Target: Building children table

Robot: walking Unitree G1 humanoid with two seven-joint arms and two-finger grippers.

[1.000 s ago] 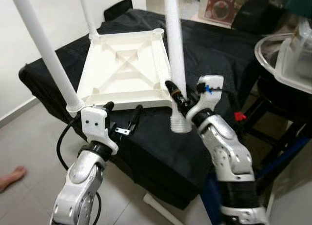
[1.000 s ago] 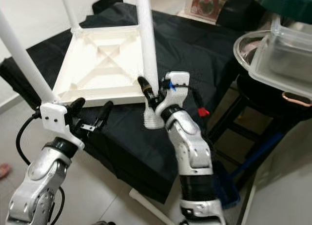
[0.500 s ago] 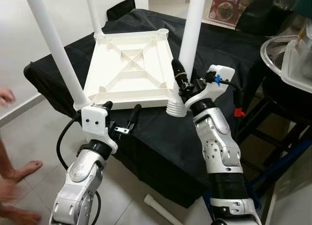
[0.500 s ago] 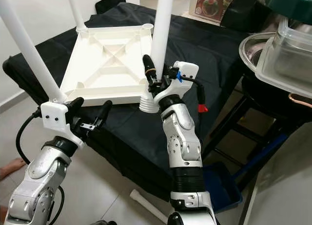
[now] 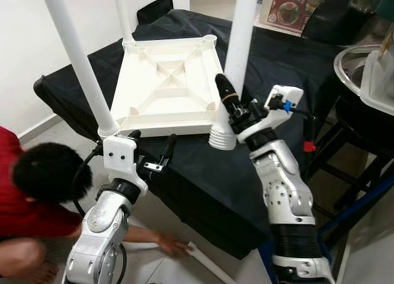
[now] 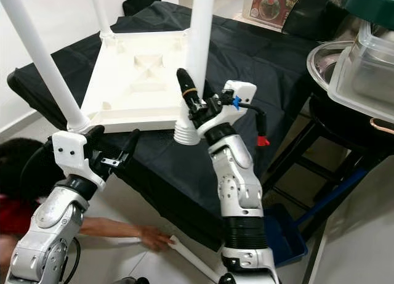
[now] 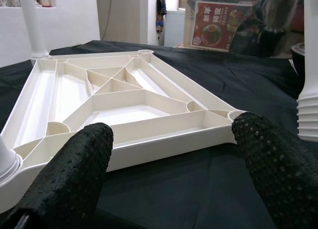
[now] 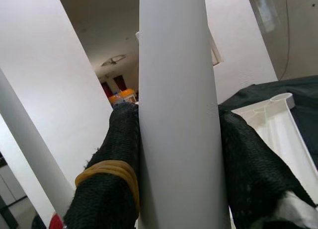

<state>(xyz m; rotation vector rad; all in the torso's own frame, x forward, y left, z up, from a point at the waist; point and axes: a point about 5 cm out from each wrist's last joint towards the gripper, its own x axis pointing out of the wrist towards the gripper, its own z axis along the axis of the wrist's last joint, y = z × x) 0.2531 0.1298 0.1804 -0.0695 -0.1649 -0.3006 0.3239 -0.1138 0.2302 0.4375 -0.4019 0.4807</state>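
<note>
The white tabletop [image 5: 166,87] lies upside down on a black-draped surface [image 5: 271,62]. Two white legs stand screwed into its left corners: one at the near corner [image 5: 80,62], one at the far corner [image 5: 122,16]. My right gripper [image 5: 237,102] is shut on a third white leg [image 5: 241,37], which it holds nearly upright. The leg's ribbed end [image 5: 221,136] hangs just beside the tabletop's near right corner. My left gripper [image 5: 152,139] is open and holds nothing, just in front of the tabletop's near edge [image 7: 164,139].
A person in red [image 5: 37,191] crouches at the lower left, one hand [image 5: 173,247] on the floor by another white leg [image 5: 206,268]. A metal bowl with a clear container [image 5: 369,68] stands on the right, above a blue bin [image 6: 289,241].
A person has crouched into view at the lower left and reaches along the floor. My right gripper has tipped the held leg and brought its ribbed end closer to the tabletop's corner.
</note>
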